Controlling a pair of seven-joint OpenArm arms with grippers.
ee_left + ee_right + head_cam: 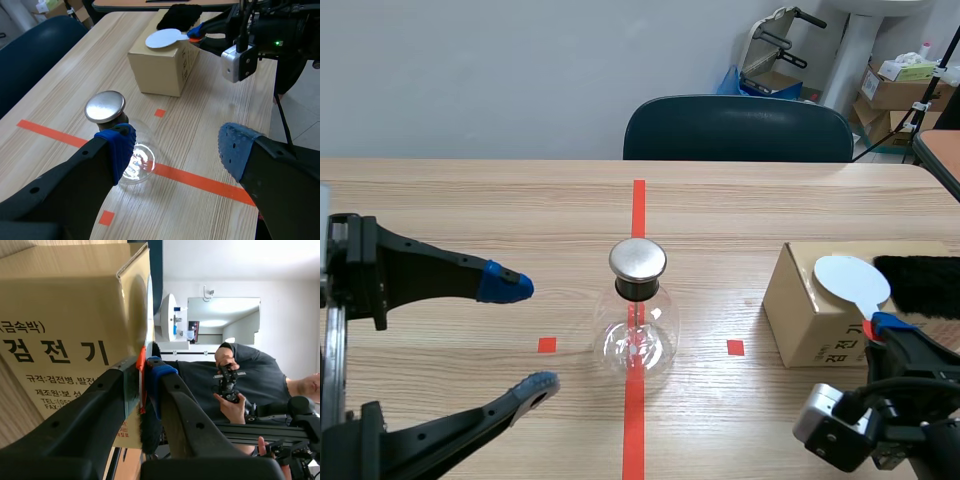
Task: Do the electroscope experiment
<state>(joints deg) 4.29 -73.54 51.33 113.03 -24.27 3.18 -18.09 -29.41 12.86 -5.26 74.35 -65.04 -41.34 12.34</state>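
The electroscope, a round glass flask (637, 340) with a metal disc cap (638, 259), stands on the red tape line at mid-table. My left gripper (525, 335) is open just left of it, nothing held. In the left wrist view the flask (137, 162) sits ahead of the gripper (176, 150), beside one finger. A white disc paddle (850, 278) with an orange handle lies on a cardboard box (800, 320). My right gripper (885, 325) is shut on that handle (141, 385). A black fur cloth (920, 285) lies on the box too.
A dark blue chair (738, 128) stands at the table's far edge. Cardboard boxes (895, 90) and gear sit on the floor at the back right. A person (240, 380) holding a controller shows beyond the box in the right wrist view.
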